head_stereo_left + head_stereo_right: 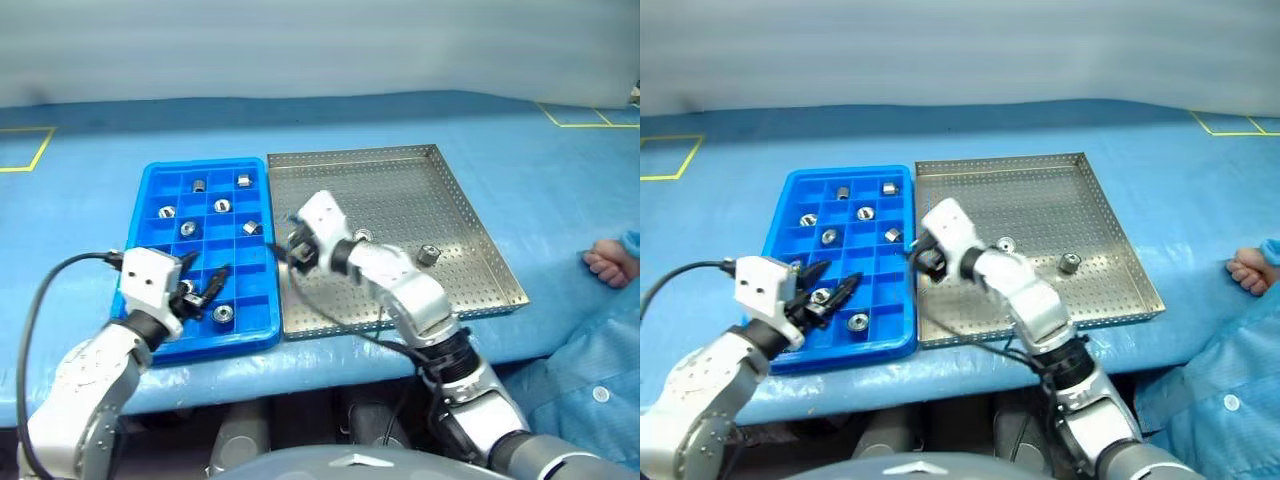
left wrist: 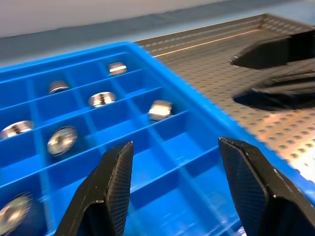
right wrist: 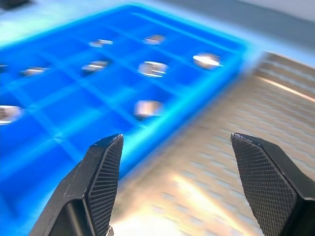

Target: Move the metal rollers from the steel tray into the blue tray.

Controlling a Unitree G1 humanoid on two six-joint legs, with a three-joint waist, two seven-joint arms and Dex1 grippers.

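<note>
Blue tray (image 1: pixel 150 195) holds several rollers (image 1: pixel 223 206), steel tray (image 1: pixel 480 240) two — both grippers' fingers apart, empty.

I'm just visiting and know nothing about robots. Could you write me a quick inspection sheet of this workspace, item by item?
Surface: blue table with yellow tape marks near its far corners.
Job's things: blue tray beside the steel tray, on its left; several metal rollers lie in the blue tray's compartments, two rollers remain on the steel tray.
Clutter: nothing seen.
Grippers: left gripper open and empty over the near end of the blue tray; right gripper open and empty at the steel tray's left edge, next to the blue tray.
Cables: black cable looping from the left wrist.
Surroundings: a person's hand and light blue sleeve at the table's right edge.
</note>
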